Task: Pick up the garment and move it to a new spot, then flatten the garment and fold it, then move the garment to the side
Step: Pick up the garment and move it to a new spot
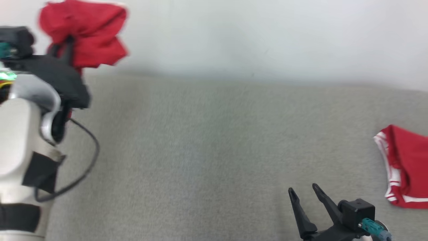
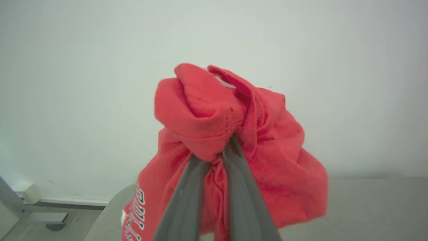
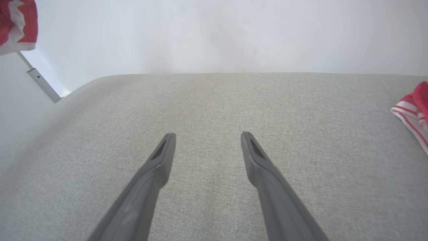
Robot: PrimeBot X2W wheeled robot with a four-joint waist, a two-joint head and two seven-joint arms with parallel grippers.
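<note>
A red garment [image 1: 88, 33] hangs bunched in the air at the far left, above the grey padded surface [image 1: 214, 150]. My left gripper [image 1: 65, 45] is shut on it. In the left wrist view the two dark fingers pinch a fold of the garment [image 2: 234, 134], which has white lettering low on its left side, and my left gripper [image 2: 226, 147] has its tips buried in the cloth. My right gripper [image 1: 303, 189] stands open and empty at the lower right, just above the surface; the right wrist view shows my right gripper [image 3: 207, 139] with fingers wide apart.
A second red piece of clothing with white stripes [image 1: 406, 165] lies at the right edge of the surface, seen too as striped clothing [image 3: 413, 110] in the right wrist view. A pale wall [image 1: 267, 33] runs behind. A metal frame leg [image 2: 13, 204] stands off the surface's left end.
</note>
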